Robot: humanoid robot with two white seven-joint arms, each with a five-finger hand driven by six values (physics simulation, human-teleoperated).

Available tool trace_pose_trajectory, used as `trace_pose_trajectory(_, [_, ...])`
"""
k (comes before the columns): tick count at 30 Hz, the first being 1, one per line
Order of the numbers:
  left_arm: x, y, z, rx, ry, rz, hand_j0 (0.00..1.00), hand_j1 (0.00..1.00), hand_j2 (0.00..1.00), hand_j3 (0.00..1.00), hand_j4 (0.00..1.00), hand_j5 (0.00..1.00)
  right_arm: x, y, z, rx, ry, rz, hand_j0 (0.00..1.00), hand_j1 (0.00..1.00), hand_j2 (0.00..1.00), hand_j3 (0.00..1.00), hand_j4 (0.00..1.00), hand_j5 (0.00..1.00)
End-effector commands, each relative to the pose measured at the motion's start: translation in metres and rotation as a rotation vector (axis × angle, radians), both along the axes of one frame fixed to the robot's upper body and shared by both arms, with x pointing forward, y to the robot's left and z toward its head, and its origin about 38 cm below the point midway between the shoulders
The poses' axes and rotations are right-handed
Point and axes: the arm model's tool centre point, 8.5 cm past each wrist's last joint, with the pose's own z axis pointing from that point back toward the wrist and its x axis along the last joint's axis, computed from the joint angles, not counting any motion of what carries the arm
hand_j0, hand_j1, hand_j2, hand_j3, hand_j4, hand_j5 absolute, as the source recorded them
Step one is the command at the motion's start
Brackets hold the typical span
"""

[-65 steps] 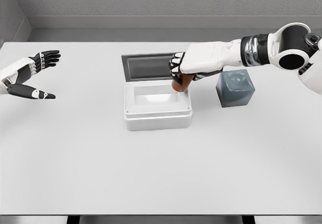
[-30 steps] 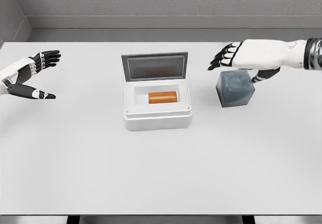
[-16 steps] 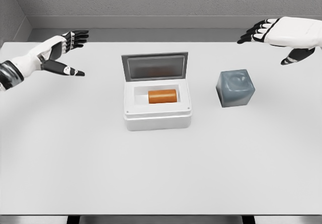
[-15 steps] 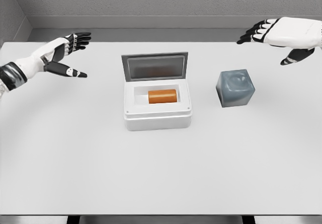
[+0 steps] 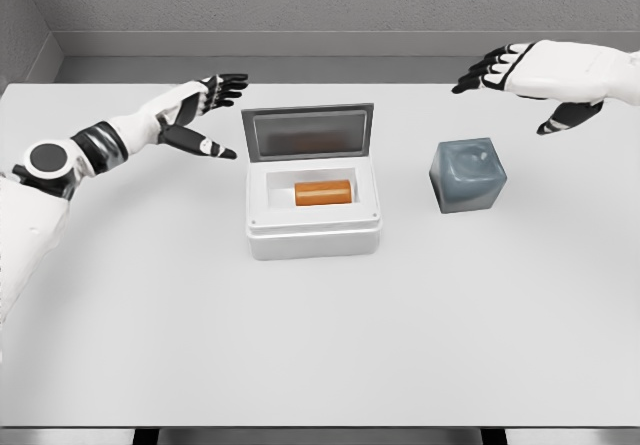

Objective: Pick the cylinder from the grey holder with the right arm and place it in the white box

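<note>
Orange cylinder [image 5: 323,193] lies flat inside the white box [image 5: 314,235] — placing looks done. Right hand [image 5: 520,70], fingers spread and empty, hovers at two o'clock, above the vacant grey holder [image 5: 467,175].

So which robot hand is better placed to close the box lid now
Left, probably. The left robot hand is open and just beside the raised lid of the white box, where the orange cylinder lies. The right robot hand is open too, but farther off, beyond the grey holder.
</note>
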Motion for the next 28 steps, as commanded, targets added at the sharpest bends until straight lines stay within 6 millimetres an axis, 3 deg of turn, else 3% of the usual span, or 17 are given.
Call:
trace_pose_trajectory(1, [-0.001, -0.009, 0.000, -0.005, -0.005, -0.020, 1.00, 1.00, 1.00, 1.00, 1.00, 1.00, 0.001, 0.006, 0.000, 0.016, 0.000, 0.010, 1.00, 1.00, 1.00, 1.00, 1.00, 1.00])
trace_pose_trajectory(6, [-0.003, -0.020, 0.013, -0.017, -0.046, -0.059, 1.00, 1.00, 1.00, 1.00, 1.00, 1.00, -0.012, 0.002, 0.021, -0.009, -0.041, 0.032, 1.00, 1.00, 1.00, 1.00, 1.00, 1.00])
trace_pose_trajectory(15, [-0.008, -0.016, 0.009, -0.030, -0.036, -0.058, 1.00, 1.00, 1.00, 1.00, 1.00, 1.00, -0.013, 0.003, 0.017, -0.015, -0.030, 0.034, 1.00, 1.00, 1.00, 1.00, 1.00, 1.00])
trace_pose_trajectory(17, [-0.011, 0.000, 0.020, -0.035, -0.054, -0.047, 1.00, 1.00, 1.00, 1.00, 1.00, 1.00, -0.012, 0.004, 0.020, -0.010, -0.038, 0.035, 1.00, 1.00, 1.00, 1.00, 1.00, 1.00])
trace_pose_trajectory(20, [-0.033, 0.040, 0.048, -0.066, -0.091, -0.047, 1.00, 1.00, 1.00, 1.00, 1.00, 1.00, -0.013, 0.003, 0.016, -0.015, -0.029, 0.035, 1.00, 1.00, 1.00, 1.00, 1.00, 1.00])
trace_pose_trajectory(22, [-0.033, 0.050, 0.048, -0.055, -0.081, -0.026, 1.00, 1.00, 1.00, 1.00, 1.00, 1.00, -0.013, 0.002, 0.013, -0.017, -0.021, 0.032, 1.00, 1.00, 1.00, 1.00, 1.00, 1.00])
trace_pose_trajectory(25, [-0.036, 0.093, 0.045, 0.037, -0.076, 0.045, 1.00, 1.00, 1.00, 1.00, 1.00, 1.00, -0.013, 0.004, 0.013, -0.016, -0.022, 0.038, 1.00, 1.00, 1.00, 1.00, 1.00, 1.00])
trace_pose_trajectory(28, [-0.036, 0.100, 0.039, 0.071, -0.119, 0.043, 1.00, 1.00, 1.00, 1.00, 1.00, 1.00, -0.013, 0.006, 0.005, -0.017, -0.005, 0.042, 1.00, 1.00, 1.00, 1.00, 1.00, 1.00])
